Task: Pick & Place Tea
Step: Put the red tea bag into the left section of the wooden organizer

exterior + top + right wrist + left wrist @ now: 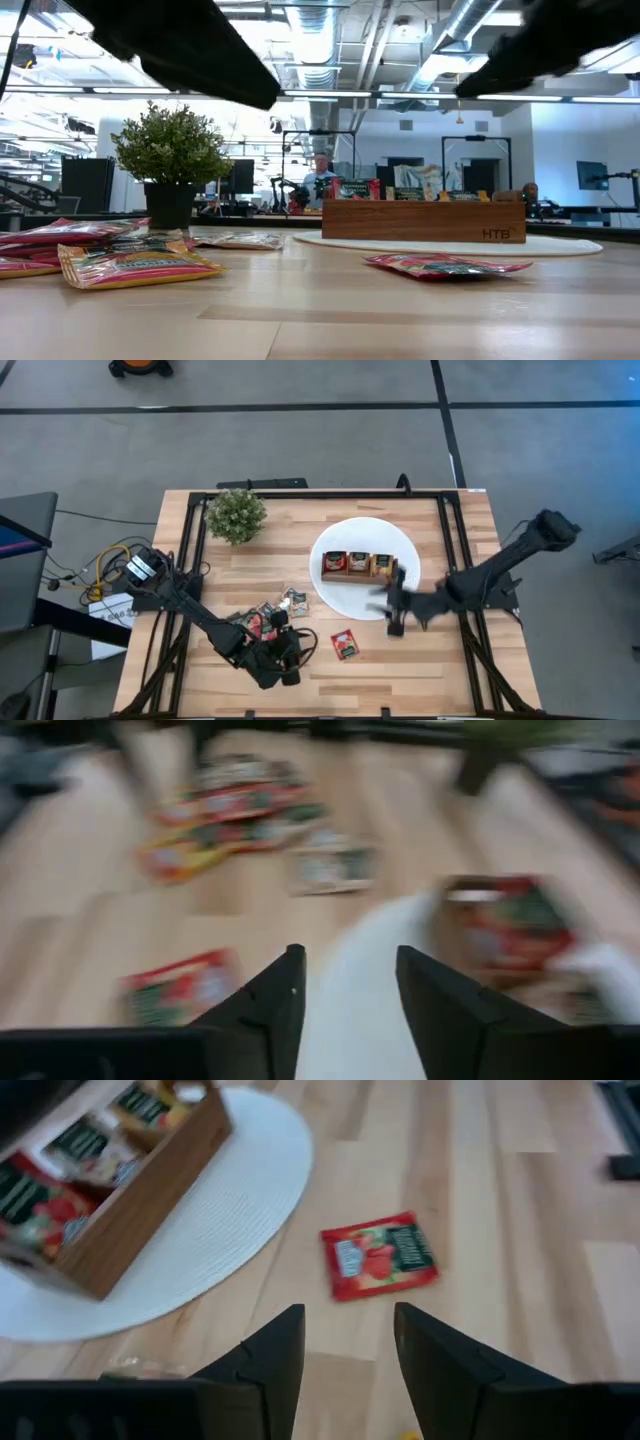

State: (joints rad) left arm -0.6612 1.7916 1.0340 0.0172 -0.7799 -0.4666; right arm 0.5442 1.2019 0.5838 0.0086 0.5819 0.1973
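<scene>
High view shows the left pincer (pixel 293 652) low over the worktop (pixel 440 660), fingers parted and empty, beside a lone red tea sachet (pixel 345 645); a cluster of sachets (pixel 270 615) lies near the left arm; the right pincer (pixel 393 605), fingers apart and empty, hangs at the white plate's (pixel 345 595) edge; the wooden tray (pixel 360 565) on it holds sachets; a potted plant (pixel 236 515) stands well apart

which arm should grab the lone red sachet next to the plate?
Left, probably. The left gripper is open with the lone red sachet straight ahead of it. The right gripper hangs over the white plate rim, mid-motion.
</scene>
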